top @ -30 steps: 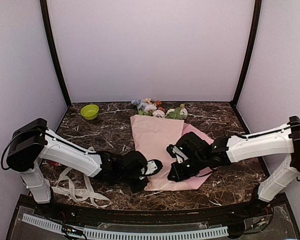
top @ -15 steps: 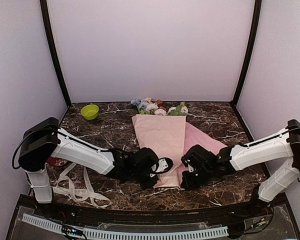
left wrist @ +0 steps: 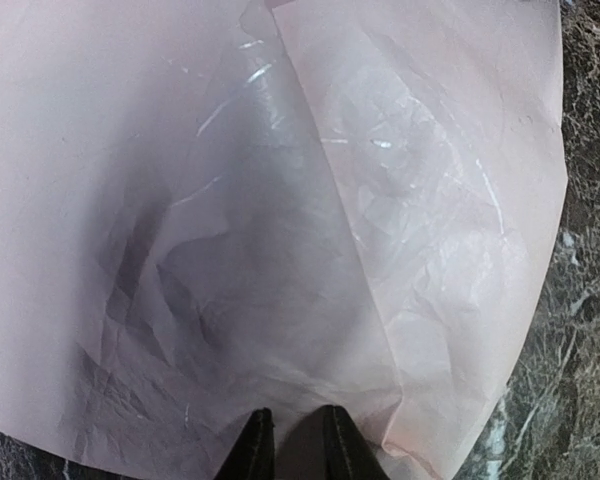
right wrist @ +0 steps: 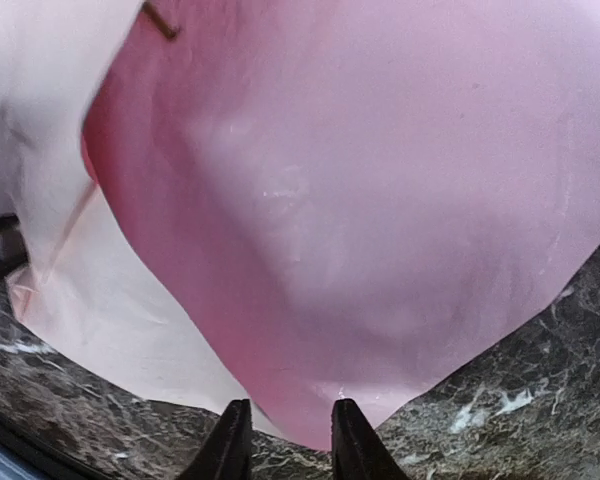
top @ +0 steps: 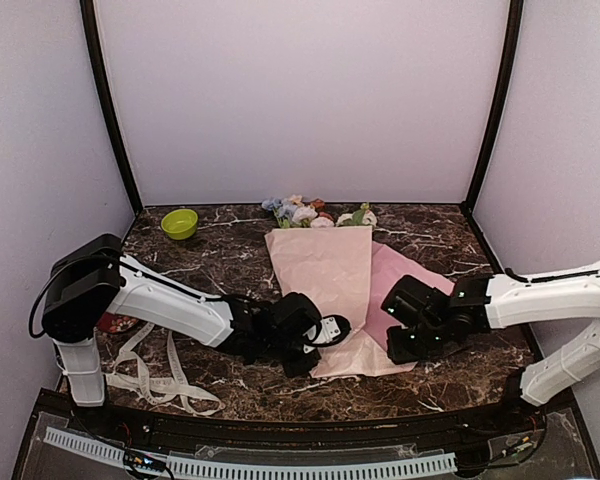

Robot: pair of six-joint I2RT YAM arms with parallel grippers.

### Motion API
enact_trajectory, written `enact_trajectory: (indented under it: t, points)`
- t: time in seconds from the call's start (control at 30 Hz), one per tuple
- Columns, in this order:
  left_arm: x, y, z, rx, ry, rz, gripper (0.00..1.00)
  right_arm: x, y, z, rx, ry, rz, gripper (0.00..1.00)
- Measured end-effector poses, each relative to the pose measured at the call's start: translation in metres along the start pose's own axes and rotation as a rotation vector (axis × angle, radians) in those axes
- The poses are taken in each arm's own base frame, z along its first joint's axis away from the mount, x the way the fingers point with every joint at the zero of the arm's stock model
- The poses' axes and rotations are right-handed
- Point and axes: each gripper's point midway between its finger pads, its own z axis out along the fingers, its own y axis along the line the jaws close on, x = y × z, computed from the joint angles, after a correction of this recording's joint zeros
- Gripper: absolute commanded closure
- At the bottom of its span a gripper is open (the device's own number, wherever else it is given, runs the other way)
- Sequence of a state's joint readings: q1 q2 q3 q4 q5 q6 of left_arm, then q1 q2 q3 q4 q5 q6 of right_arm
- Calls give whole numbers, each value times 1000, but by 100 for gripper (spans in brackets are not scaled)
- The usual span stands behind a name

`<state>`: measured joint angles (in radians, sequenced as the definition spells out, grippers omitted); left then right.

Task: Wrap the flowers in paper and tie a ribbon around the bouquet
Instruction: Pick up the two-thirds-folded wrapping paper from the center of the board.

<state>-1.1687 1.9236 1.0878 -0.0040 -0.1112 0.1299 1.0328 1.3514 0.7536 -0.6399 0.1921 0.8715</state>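
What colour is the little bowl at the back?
The bowl is lime green, clearest in the top view.

No text, label, brand, number or sign can be read in any of the views. The paper (left wrist: 280,200) is shown plain and unprinted from both wrists, creased only. The ribbon (top: 145,382) is seen from above at too small a size for any print on it to be made out.
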Motion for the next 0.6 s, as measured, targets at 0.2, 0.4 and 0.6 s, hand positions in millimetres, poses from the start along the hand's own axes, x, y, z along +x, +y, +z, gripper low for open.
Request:
enact_trajectory:
  t: [0.2,0.4,0.6]
  points:
    - [1,-2,-1,18,-7,-9,81,-18,0,-39,-184,-130,284,57]
    - [1,-2,-1,18,-7,-9,81,6,-15,-34,-290,-91,640,43]
    - [1,-2,-1,19,-7,-10,81,19,-5,-18,-343,1,811,38]
